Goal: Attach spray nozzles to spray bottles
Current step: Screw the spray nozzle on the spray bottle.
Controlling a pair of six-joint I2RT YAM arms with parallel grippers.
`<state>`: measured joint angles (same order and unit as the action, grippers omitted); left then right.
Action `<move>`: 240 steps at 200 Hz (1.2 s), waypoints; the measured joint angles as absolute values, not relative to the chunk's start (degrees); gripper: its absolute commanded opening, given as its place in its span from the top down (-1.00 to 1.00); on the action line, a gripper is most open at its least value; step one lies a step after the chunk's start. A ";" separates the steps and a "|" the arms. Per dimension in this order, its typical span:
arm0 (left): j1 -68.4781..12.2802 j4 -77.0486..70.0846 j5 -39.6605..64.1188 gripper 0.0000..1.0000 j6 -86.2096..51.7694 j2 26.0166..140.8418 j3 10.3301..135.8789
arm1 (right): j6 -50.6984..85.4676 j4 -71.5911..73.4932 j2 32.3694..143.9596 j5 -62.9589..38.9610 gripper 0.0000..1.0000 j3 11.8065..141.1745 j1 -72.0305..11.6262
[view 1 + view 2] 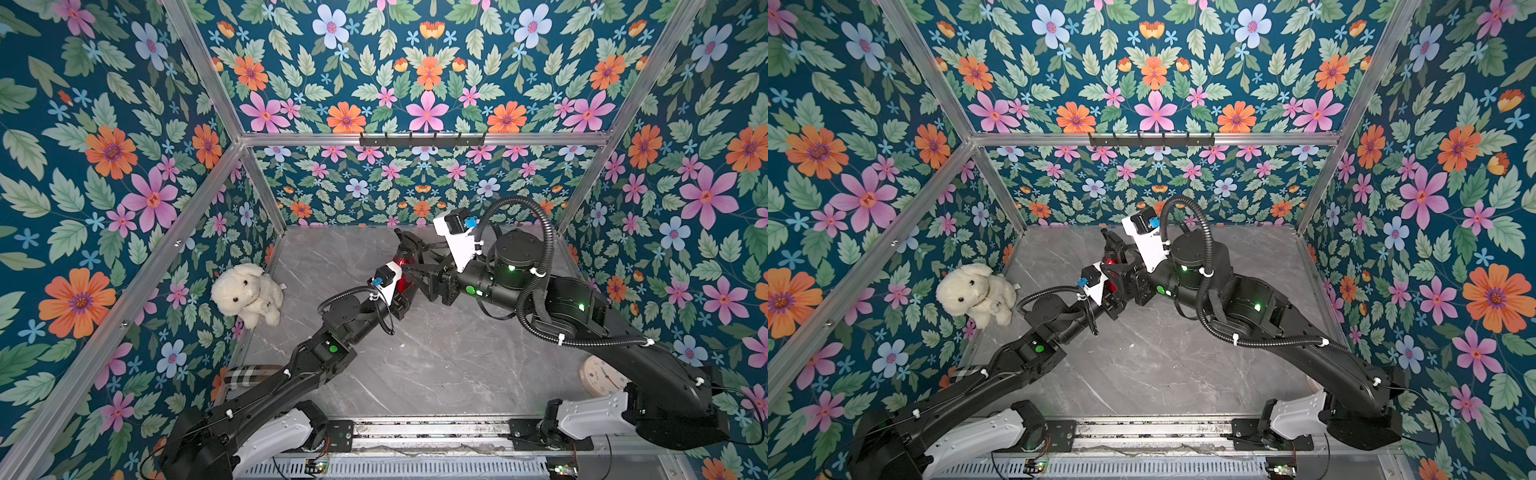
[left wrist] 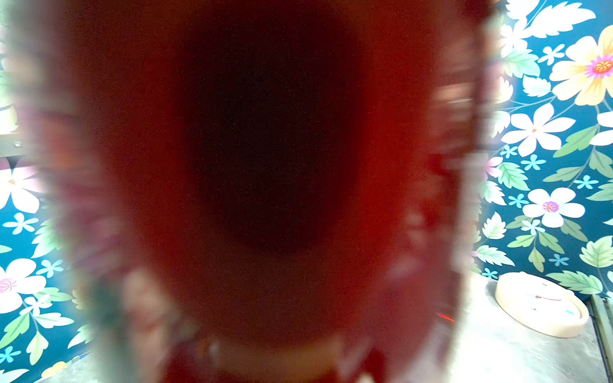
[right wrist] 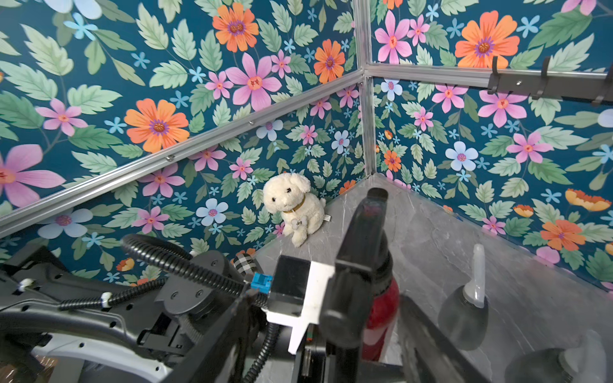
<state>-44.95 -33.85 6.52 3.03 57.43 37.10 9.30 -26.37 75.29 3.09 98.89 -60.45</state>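
A shiny red spray bottle [image 1: 402,277] is held upright above mid-table with a black spray nozzle [image 1: 405,242] on its neck. My left gripper [image 1: 404,293] is shut on the bottle's body. The bottle fills the left wrist view as a red blur [image 2: 252,165] and hides the jaws there. My right gripper [image 1: 417,262] is open. Its fingers [image 3: 431,338] stand apart on either side of the black nozzle [image 3: 361,252] and the red bottle [image 3: 381,315] without touching. Two smoky-grey bottles [image 3: 462,320] [image 3: 544,366] with whitish nozzles [image 3: 477,275] stand behind, in the right wrist view only.
A cream plush dog [image 1: 247,293] sits at the left wall. A round cream clock [image 1: 602,376] lies front right, partly under my right arm. A checked cloth roll [image 1: 249,374] lies at the front left. A black hook rail [image 1: 422,139] hangs on the back wall.
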 measured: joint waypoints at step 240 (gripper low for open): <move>-42.41 -32.38 32.03 1.00 -2.79 55.77 37.87 | 12.23 -6.00 77.25 -60.82 -0.30 85.60 -31.29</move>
